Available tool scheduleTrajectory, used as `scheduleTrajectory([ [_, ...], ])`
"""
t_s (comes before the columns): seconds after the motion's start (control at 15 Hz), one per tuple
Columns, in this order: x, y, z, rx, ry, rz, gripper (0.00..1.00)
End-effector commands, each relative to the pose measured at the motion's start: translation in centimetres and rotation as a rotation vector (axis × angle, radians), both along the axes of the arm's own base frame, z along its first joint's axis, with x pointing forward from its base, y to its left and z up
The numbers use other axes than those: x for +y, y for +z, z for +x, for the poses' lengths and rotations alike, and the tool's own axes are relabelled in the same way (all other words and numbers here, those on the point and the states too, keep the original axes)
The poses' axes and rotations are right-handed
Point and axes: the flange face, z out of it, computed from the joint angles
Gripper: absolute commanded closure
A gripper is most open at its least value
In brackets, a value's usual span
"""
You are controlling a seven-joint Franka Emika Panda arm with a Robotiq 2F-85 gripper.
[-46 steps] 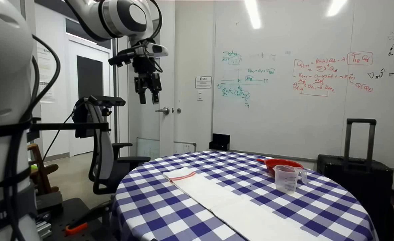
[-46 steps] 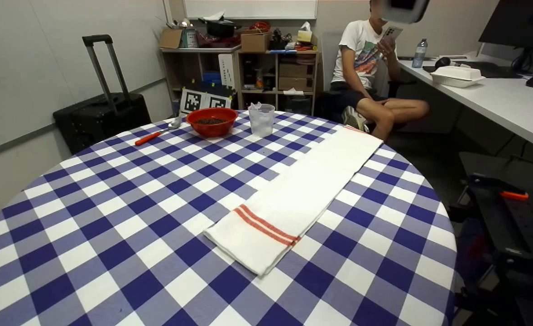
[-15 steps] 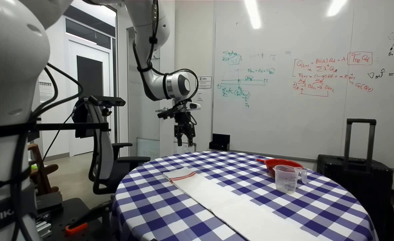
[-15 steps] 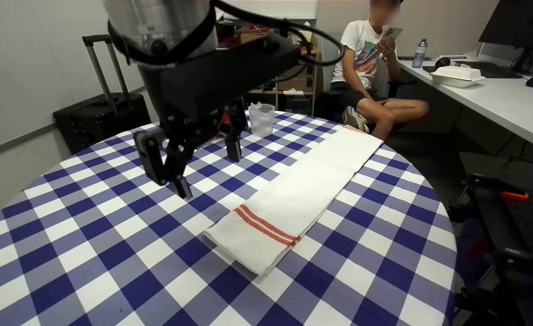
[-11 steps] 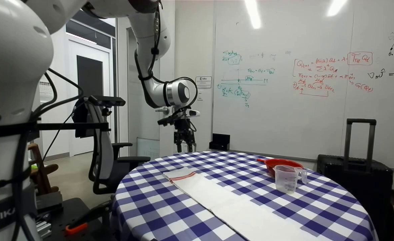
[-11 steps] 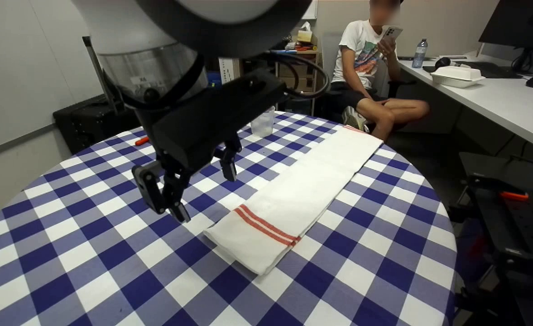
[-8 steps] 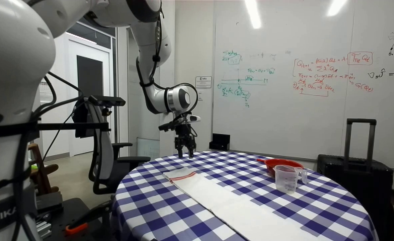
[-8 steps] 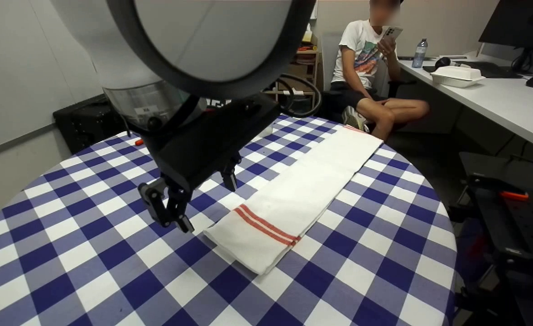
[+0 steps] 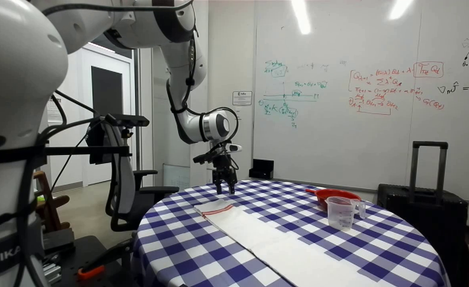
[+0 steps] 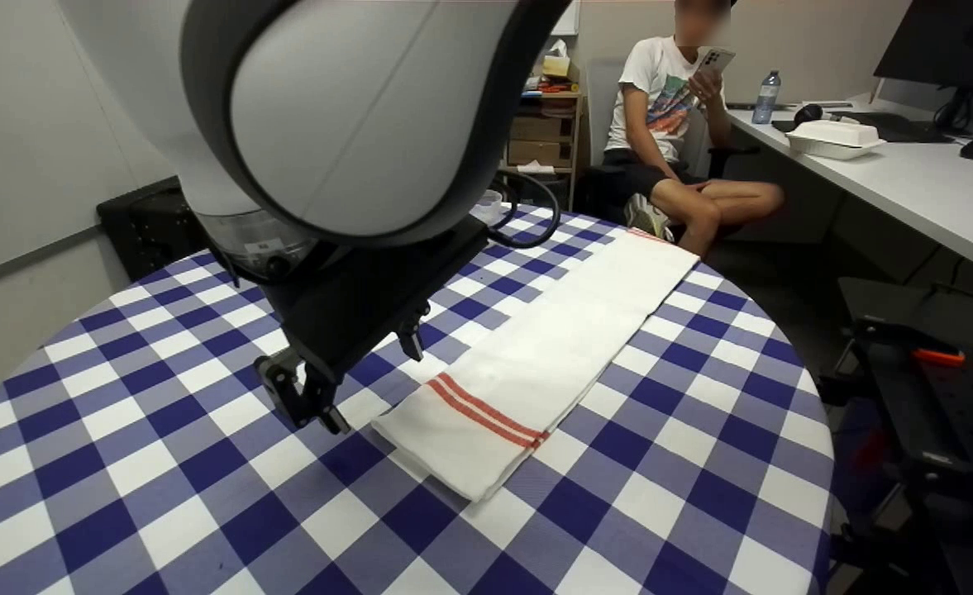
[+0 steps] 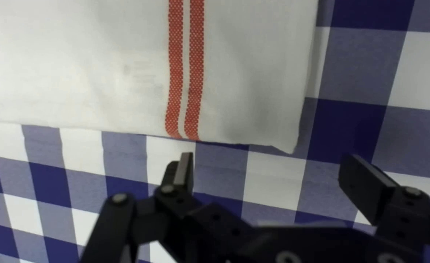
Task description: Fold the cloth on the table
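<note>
The cloth is a long white strip with a double red stripe near its end. It lies flat and lengthwise on the table in both exterior views (image 9: 266, 235) (image 10: 569, 330) and fills the upper left of the wrist view (image 11: 90, 73). The table (image 9: 178, 247) (image 10: 205, 496) wears a blue-and-white checked cover. My gripper (image 9: 225, 191) (image 10: 377, 391) (image 11: 267, 171) is open and empty. It points down, low over the checks beside the cloth's striped end. In the wrist view the cloth's corner lies just beyond the gap between the fingers. I see no contact with the cloth.
A clear measuring cup (image 9: 340, 215) stands beside a red bowl with a handle (image 9: 338, 194) on the table; my arm hides the bowl in an exterior view. A black suitcase (image 9: 421, 223) stands behind the table. A person (image 10: 660, 107) sits beyond the table. A chair (image 9: 118, 175) stands beside it.
My arm has come down from high above to beside the cloth's striped end, sinking a little further in the last half second. The gripper stays open. The cloth has not moved.
</note>
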Motion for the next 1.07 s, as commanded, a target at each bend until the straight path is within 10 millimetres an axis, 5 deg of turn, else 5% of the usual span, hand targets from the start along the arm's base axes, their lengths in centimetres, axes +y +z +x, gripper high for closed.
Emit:
scheduleTrajectory([
  [0.0, 0.7, -1.1, 0.6, 0.015, -0.032, -0.035, 0.0],
  [0.27, 0.4, -2.5, 0.3, 0.043, -0.111, -0.091, 0.0],
  [0.4, 0.3, -2.9, 0.3, 0.052, -0.138, -0.108, 0.28],
  [1.0, 1.6, -1.5, 0.5, 0.061, -0.164, -0.081, 0.94],
])
